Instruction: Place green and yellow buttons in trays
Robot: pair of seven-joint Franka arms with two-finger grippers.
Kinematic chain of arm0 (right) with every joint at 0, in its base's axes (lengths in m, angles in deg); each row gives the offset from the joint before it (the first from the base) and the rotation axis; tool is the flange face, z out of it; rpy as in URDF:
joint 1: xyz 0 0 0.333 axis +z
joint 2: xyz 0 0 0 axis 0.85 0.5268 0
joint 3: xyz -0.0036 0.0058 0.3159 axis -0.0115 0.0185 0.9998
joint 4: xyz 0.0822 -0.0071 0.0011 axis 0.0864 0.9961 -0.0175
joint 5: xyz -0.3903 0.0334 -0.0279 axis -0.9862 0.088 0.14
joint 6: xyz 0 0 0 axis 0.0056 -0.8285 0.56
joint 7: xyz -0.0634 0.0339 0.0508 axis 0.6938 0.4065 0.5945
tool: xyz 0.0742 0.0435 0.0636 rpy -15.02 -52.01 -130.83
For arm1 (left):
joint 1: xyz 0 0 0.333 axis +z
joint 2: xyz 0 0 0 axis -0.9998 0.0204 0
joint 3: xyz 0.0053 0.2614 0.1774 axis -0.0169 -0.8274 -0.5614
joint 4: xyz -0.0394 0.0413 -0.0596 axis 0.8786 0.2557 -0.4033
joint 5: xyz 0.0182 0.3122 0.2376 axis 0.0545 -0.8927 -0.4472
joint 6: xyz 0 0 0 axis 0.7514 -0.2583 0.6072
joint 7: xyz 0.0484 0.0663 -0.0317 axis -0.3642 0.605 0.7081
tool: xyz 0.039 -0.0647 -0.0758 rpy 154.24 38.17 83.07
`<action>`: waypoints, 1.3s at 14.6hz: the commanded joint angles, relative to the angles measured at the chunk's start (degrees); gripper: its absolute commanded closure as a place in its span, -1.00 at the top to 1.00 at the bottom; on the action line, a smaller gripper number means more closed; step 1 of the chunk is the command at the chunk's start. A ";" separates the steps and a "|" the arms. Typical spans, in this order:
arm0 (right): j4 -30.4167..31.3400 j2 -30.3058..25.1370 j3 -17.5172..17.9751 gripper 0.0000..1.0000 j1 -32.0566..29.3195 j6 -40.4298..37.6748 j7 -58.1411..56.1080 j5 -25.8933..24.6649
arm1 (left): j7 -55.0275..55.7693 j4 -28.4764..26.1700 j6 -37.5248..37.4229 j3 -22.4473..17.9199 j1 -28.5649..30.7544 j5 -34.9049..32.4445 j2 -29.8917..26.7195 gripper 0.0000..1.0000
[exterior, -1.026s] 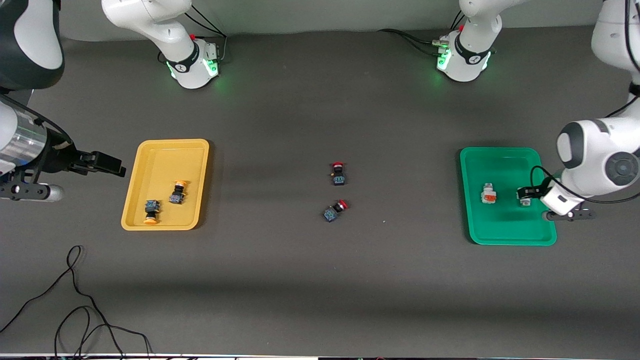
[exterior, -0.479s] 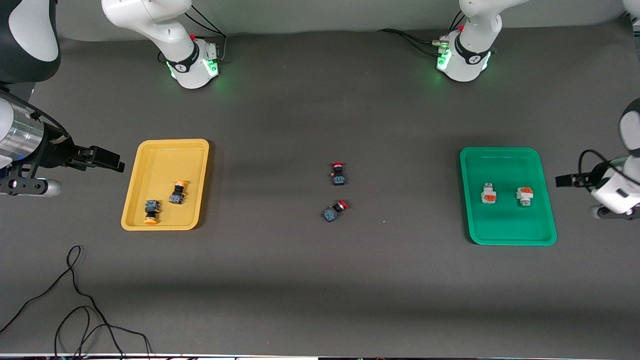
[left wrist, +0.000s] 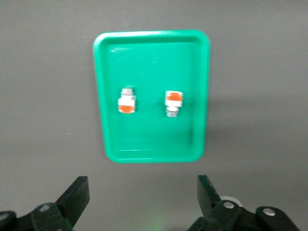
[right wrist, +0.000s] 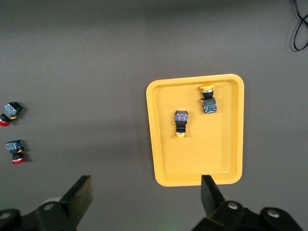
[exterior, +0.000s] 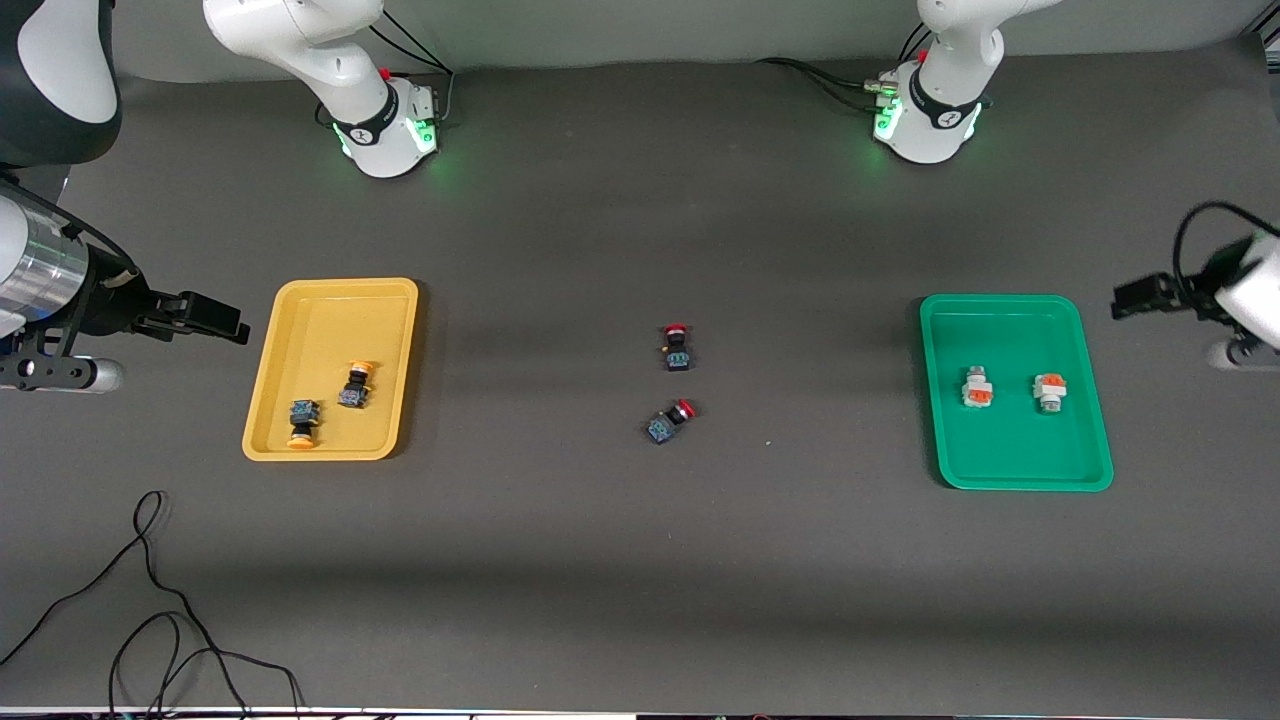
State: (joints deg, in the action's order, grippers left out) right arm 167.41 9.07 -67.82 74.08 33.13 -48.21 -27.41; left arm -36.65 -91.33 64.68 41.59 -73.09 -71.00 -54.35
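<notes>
The yellow tray (exterior: 320, 300) holds two black switches with orange-yellow caps (exterior: 355, 384) (exterior: 302, 423); the right wrist view shows the tray (right wrist: 226, 159) and both switches (right wrist: 181, 123) (right wrist: 208, 100). The green tray (exterior: 1000, 465) holds two white switches with orange patches (exterior: 977, 388) (exterior: 1048, 391), also in the left wrist view (left wrist: 127, 101) (left wrist: 173, 102) on the tray (left wrist: 154, 144). My left gripper (exterior: 1135, 297) is open and empty, up in the air past the green tray's outer edge (left wrist: 143, 197). My right gripper (exterior: 215, 319) is open and empty beside the yellow tray (right wrist: 146, 196).
Two black switches with red caps (exterior: 677, 347) (exterior: 669, 421) lie mid-table between the trays, also in the right wrist view (right wrist: 9, 112) (right wrist: 15, 150). A black cable (exterior: 150, 600) loops on the table near the front camera at the right arm's end.
My left gripper has left the green tray, leaving the second white switch in it, and drawn back and up past the tray's outer edge. My right gripper has hardly moved.
</notes>
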 commanded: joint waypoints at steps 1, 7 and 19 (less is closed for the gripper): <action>0.27 -0.70 -0.30 1.00 0.31 -0.73 -1.30 0.48 | 2.48 1.03 -3.96 -6.51 -9.99 1.53 -2.63 1.00; 0.45 -1.84 -1.26 1.00 0.22 -0.82 -1.39 0.30 | 6.19 5.51 -7.48 -11.28 -18.81 2.23 -2.46 1.00; 0.89 -3.87 -0.56 1.00 0.92 -2.23 -0.16 -0.31 | 5.49 5.69 -8.02 -14.98 -21.72 2.05 -2.55 1.00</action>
State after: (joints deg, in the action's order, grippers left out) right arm 167.51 6.09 -67.99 74.73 31.06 -48.38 -27.44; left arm -31.31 -86.97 58.23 28.02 -93.16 -69.21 -57.25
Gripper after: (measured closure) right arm 0.000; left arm 0.000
